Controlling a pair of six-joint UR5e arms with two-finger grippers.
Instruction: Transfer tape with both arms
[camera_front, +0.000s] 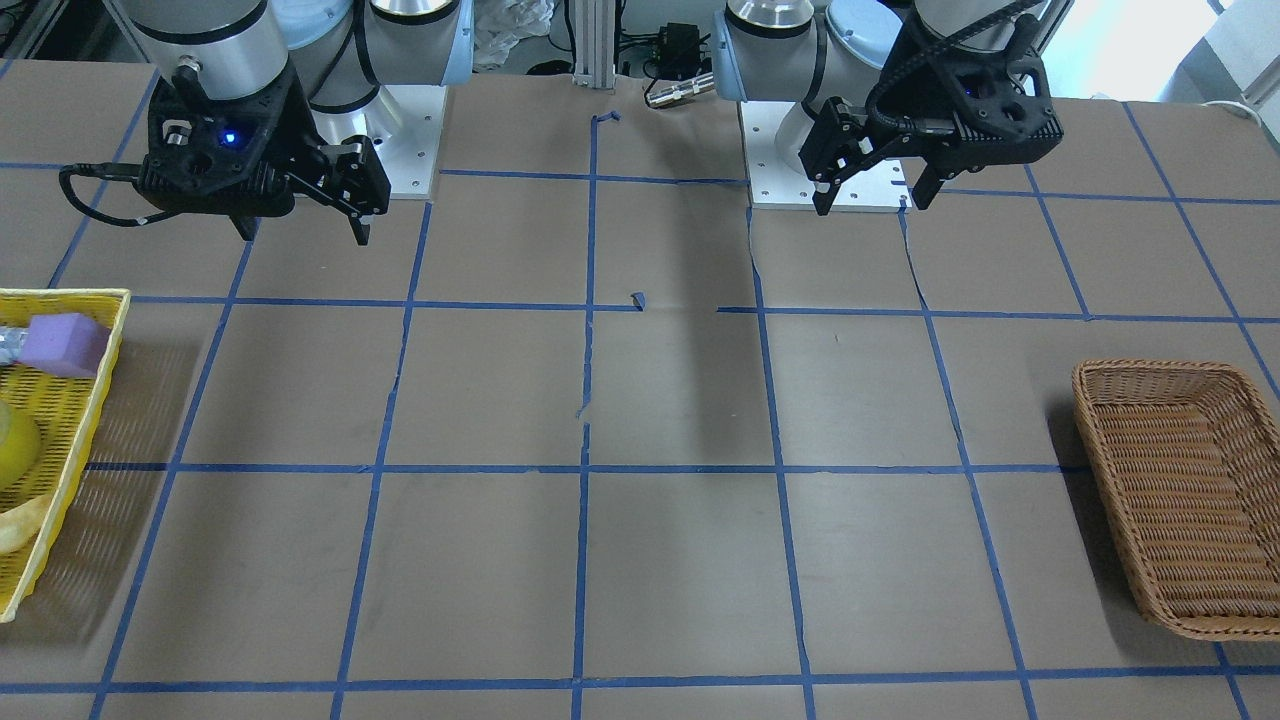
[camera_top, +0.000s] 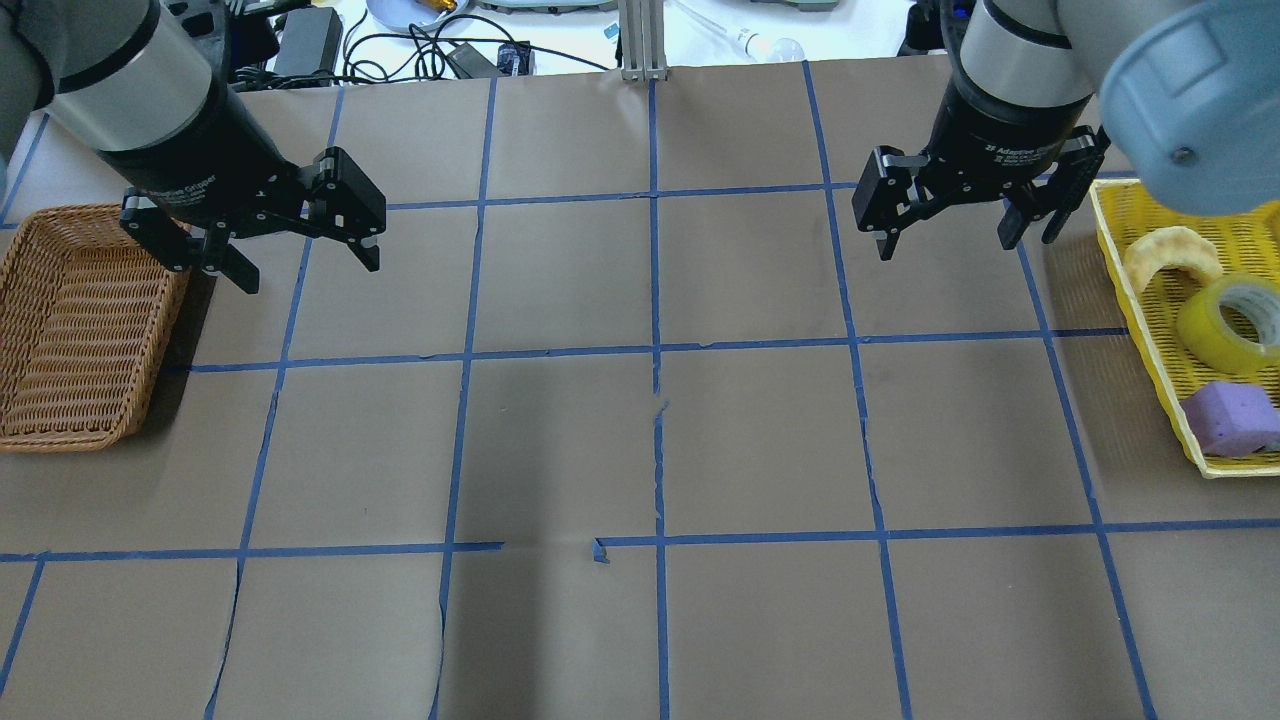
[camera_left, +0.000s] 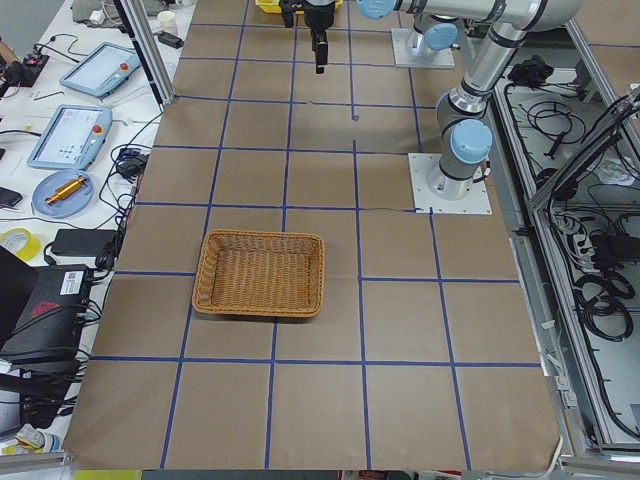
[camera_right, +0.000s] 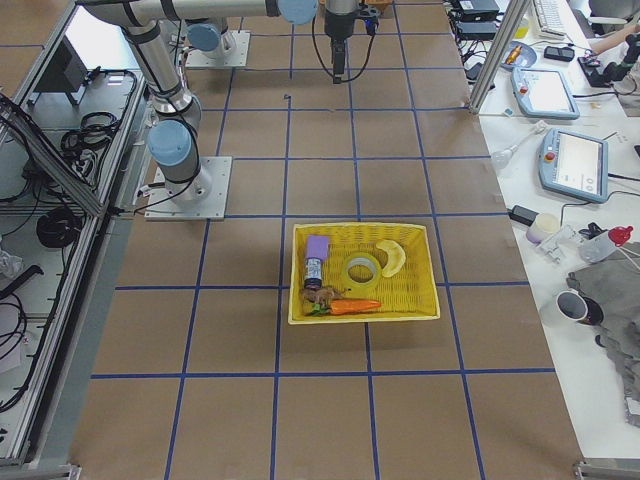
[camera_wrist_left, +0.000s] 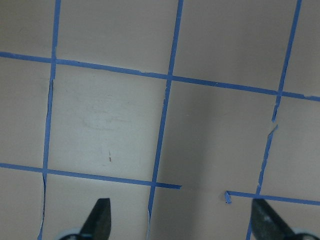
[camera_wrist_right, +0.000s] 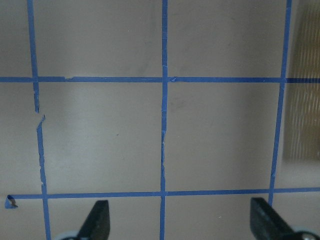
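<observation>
The yellow tape roll (camera_top: 1205, 330) lies in the yellow basket (camera_top: 1140, 300) at the table's right end. It also shows in the exterior right view (camera_right: 349, 272) and partly at the front-facing view's left edge (camera_front: 15, 445). My right gripper (camera_top: 950, 240) hangs open and empty above the table, left of that basket and apart from the tape; it also shows in the front-facing view (camera_front: 303, 232). My left gripper (camera_top: 305, 265) hangs open and empty beside the brown wicker basket (camera_top: 80, 320); it also shows in the front-facing view (camera_front: 873, 200). Both wrist views show only taped brown paper between open fingertips (camera_wrist_left: 100, 220) (camera_wrist_right: 97, 220).
The yellow basket also holds a purple foam block (camera_top: 1230, 418), a pale curved ring-like piece (camera_top: 1160, 255) and a carrot (camera_right: 352, 306). The wicker basket (camera_front: 1180, 500) holds nothing. Blue tape lines grid the brown paper. Cables and devices lie beyond the far edge.
</observation>
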